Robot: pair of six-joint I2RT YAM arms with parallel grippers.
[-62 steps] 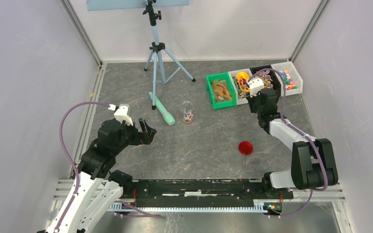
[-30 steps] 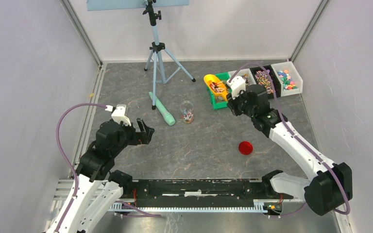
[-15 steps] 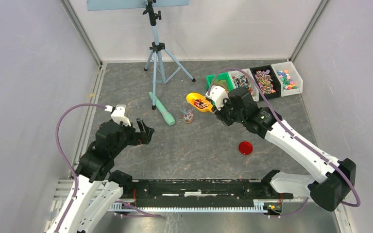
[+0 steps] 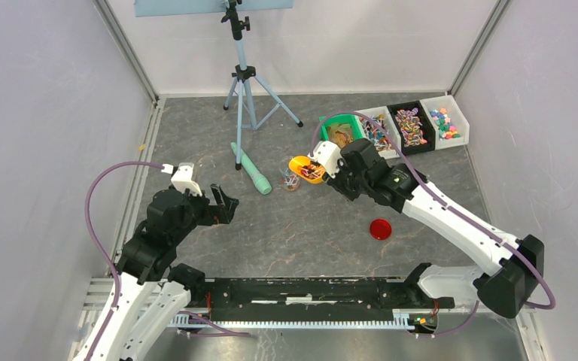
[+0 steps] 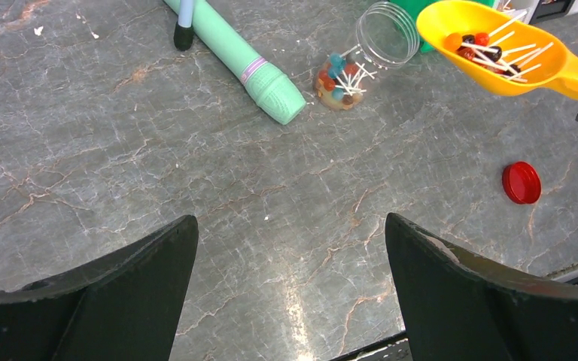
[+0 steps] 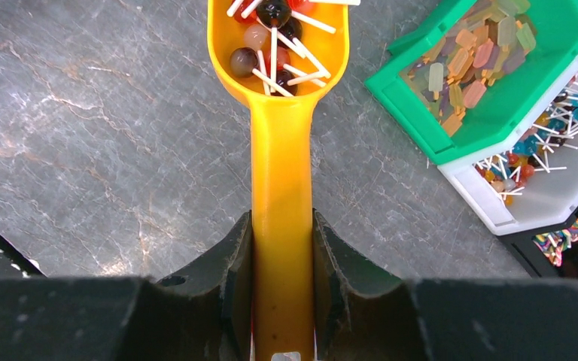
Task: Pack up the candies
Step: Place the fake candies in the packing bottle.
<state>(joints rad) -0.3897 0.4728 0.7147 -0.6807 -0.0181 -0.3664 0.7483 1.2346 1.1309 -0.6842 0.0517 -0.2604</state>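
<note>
Since the small, round-headed candies on thin white sticks lie loose in the bowl of the yellow-orange plastic scoop, they look light and hard. They are likely to roll or slide out at a small tilt, and several sticks poke over the rim. Pinching them one by one would be fiddly, so the better hold is the scoop's stiff, smooth handle, kept level.

The right hand pinches that handle from both sides. It holds the bowl above the grey marbled bench, towards the far edge near the middle, just beside the clear round jar. The jar already holds a few candies at its bottom.

More candies fill the green bin and the white bin towards the far right corner. The red round lid lies apart, nearer the near edge. The left hand hangs spread wide and empty over the left side.
</note>
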